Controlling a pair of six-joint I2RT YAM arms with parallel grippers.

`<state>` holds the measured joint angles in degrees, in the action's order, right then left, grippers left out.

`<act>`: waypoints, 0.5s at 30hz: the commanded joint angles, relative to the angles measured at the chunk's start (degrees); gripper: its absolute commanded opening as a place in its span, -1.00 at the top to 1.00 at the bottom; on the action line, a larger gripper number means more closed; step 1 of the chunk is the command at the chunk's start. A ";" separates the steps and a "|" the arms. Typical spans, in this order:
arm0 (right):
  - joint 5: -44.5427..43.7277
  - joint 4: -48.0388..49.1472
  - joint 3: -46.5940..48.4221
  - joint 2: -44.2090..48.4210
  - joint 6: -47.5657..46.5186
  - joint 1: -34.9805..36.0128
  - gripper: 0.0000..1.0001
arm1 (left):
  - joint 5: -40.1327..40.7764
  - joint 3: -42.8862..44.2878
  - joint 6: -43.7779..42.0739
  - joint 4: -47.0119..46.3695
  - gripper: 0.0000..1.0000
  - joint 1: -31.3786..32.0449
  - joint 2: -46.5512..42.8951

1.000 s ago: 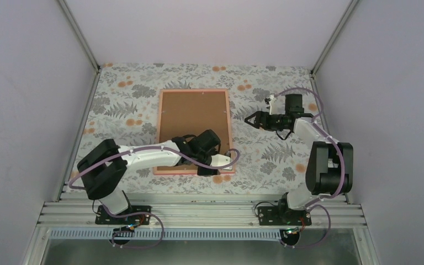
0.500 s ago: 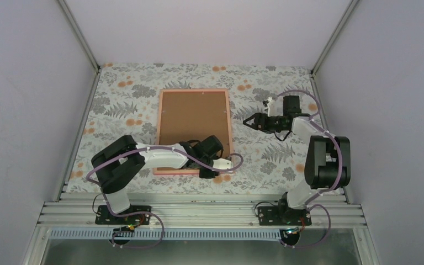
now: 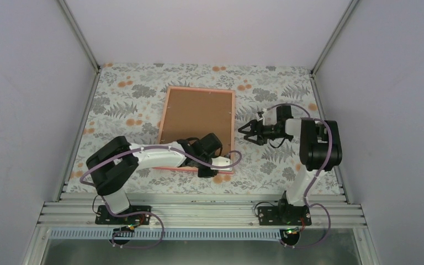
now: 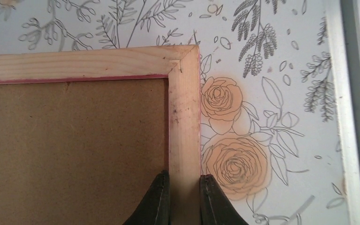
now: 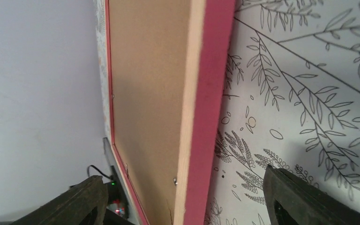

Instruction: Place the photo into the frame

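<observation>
The pink-edged frame point(image 3: 201, 88) lies face down on the floral table, so its bare wooden back rails and the brown backing board point(image 3: 197, 120) show. The photo is hidden. My left gripper point(image 3: 205, 171) is shut on the frame's near rail point(image 4: 183, 117) just left of the near-right corner, one finger point(image 4: 158, 197) on the board side and one on the outer side. My right gripper point(image 3: 242, 131) is open and held low, facing the frame's right edge point(image 5: 213, 93) from a short distance. That rail stands between its spread fingers in the right wrist view.
The floral tablecloth point(image 3: 127, 105) covers the table. Grey walls with metal posts close in the left, right and back sides. An aluminium rail point(image 3: 199, 212) runs along the near edge. The board also shows in the right wrist view point(image 5: 145, 84).
The frame has swung, its far end moving right, with my left gripper still on the near rail. My right arm has folded down and brought its open gripper closer to the frame's right edge.
</observation>
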<state>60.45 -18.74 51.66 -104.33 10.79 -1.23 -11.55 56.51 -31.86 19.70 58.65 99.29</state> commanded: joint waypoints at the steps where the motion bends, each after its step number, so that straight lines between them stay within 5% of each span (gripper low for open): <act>1: 8.53 3.03 1.43 -3.65 4.43 -0.26 -0.64 | -2.23 2.75 1.36 0.85 0.95 -0.73 -5.85; 15: 18.22 11.77 8.29 -10.78 17.00 4.02 -0.50 | -6.48 7.14 1.86 1.11 0.95 -1.20 -8.51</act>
<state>74.43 -11.97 58.94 -113.60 21.78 0.91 -15.99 60.23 -29.58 24.16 57.47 93.38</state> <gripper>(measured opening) 0.774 0.117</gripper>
